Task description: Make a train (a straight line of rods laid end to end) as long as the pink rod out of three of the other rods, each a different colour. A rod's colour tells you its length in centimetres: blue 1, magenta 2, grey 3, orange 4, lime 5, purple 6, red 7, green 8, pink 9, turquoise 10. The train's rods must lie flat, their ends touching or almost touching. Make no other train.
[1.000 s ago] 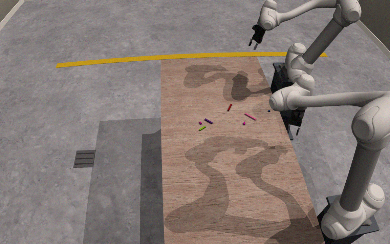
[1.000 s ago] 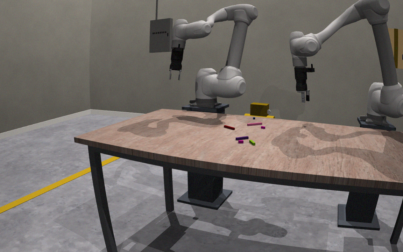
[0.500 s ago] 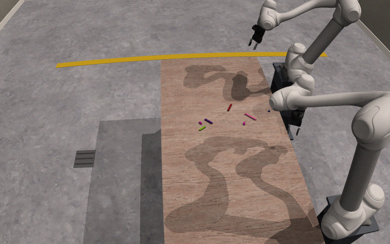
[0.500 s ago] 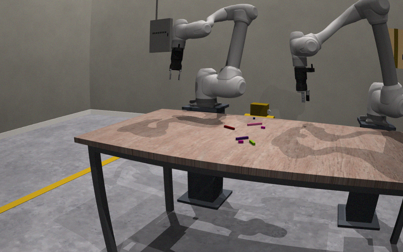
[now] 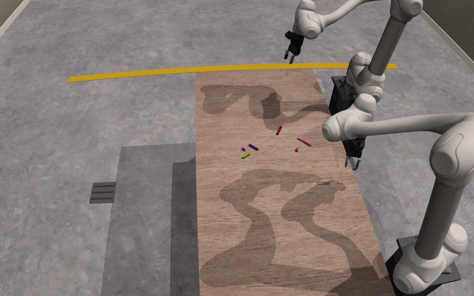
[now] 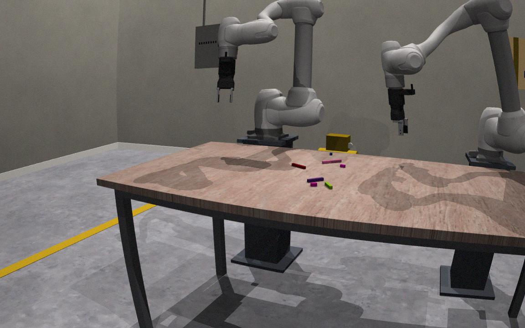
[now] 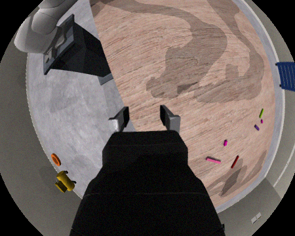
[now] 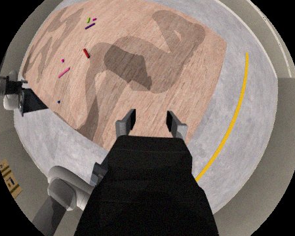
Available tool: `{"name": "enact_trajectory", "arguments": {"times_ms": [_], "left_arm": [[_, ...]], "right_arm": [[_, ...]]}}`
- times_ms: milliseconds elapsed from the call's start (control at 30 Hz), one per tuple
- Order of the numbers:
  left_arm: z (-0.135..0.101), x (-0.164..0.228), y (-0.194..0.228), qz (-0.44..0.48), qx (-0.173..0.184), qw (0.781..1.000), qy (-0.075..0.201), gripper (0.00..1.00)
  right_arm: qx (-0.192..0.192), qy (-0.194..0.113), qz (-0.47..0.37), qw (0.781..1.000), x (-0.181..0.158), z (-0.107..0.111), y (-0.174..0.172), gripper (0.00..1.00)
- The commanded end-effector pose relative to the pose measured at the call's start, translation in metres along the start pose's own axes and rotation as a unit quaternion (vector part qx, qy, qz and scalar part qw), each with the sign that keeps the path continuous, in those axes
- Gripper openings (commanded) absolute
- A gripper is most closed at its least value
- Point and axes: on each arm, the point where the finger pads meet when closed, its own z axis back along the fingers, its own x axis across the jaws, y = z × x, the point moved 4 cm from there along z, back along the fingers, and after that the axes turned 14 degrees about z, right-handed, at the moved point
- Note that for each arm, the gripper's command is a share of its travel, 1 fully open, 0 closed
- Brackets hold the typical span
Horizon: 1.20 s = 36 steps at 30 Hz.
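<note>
No train yet; nothing joined. Pink rod (image 5: 304, 141) (image 6: 331, 161) (image 7: 213, 160) (image 8: 64, 73), the length reference, lies on the tabletop (image 5: 224, 132) (image 6: 256, 195) (image 7: 137, 49) (image 8: 160, 101). Best fit: blue, magenta, purple. Blue rod (image 6: 331, 154) (image 8: 58, 101) sits near the arms' edge, purple rod (image 5: 253, 146) (image 6: 315, 179) (image 7: 257, 127) (image 8: 90, 26) well apart, one magenta rod (image 5: 243, 149) (image 6: 313, 184) (image 7: 261, 121) (image 8: 94, 19) just beside purple, not end to end. Left claw (image 5: 352, 166) (image 6: 403, 133) (image 7: 144, 115) and right claw (image 5: 289, 59) (image 6: 224, 101) (image 8: 151, 116) both open, empty, raised. Left to do: all picking, lining up, closing gaps. Red rod (image 5: 279, 130) (image 6: 298, 166) (image 7: 235, 162) (image 8: 86, 53), lime rod (image 5: 245, 155) (image 6: 328, 185) (image 7: 261, 113) (image 8: 88, 20) and spare magenta (image 5: 296, 149) (image 6: 342, 166) (image 7: 225, 143) (image 8: 63, 60) likely stay out.
</note>
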Motion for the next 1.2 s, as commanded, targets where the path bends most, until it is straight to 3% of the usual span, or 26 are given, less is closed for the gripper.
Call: {"name": "enact_trajectory", "arguments": {"times_ms": [0, 233, 400, 467, 500, 833, 967, 1033, 1067, 1167], "left_arm": [[0.000, 0.017, 0.018, 0.027, 0.002, 1.000, 0.004, 1.00], [-0.006, 0.071, 0.091, 0.127, 0.013, 0.992, 0.022, 1.00], [-0.011, 0.107, 0.161, 0.225, 0.023, 0.973, 0.042, 1.00], [-0.011, 0.107, 0.161, 0.225, 0.023, 0.973, 0.042, 1.00], [-0.014, 0.119, 0.188, 0.248, 0.025, 0.967, 0.046, 1.00], [-0.027, 0.151, 0.334, 0.425, 0.041, 0.900, 0.089, 1.00], [-0.032, 0.153, 0.392, 0.485, 0.045, 0.867, 0.105, 1.00], [-0.032, 0.153, 0.392, 0.485, 0.045, 0.867, 0.105, 1.00], [-0.035, 0.152, 0.426, 0.510, 0.047, 0.851, 0.113, 1.00], [-0.040, 0.145, 0.469, 0.563, 0.051, 0.815, 0.129, 1.00]], "right_arm": [[-0.010, 0.006, -0.030, 0.999, 0.007, -0.011, 0.064, 1.00], [-0.020, 0.017, -0.075, 0.997, -0.006, -0.040, 0.166, 1.00], [-0.030, 0.022, -0.107, 0.994, -0.030, -0.067, 0.234, 1.00], [-0.030, 0.022, -0.107, 0.994, -0.030, -0.067, 0.234, 1.00], [-0.034, 0.024, -0.123, 0.992, -0.047, -0.085, 0.272, 1.00], [-0.052, 0.025, -0.175, 0.983, -0.127, -0.150, 0.382, 1.00], [-0.061, 0.024, -0.200, 0.978, -0.171, -0.181, 0.419, 1.00], [-0.061, 0.024, -0.200, 0.978, -0.171, -0.181, 0.419, 1.00], [-0.062, 0.023, -0.206, 0.976, -0.190, -0.195, 0.436, 1.00], [-0.065, 0.022, -0.214, 0.974, -0.209, -0.207, 0.449, 1.00]]}}
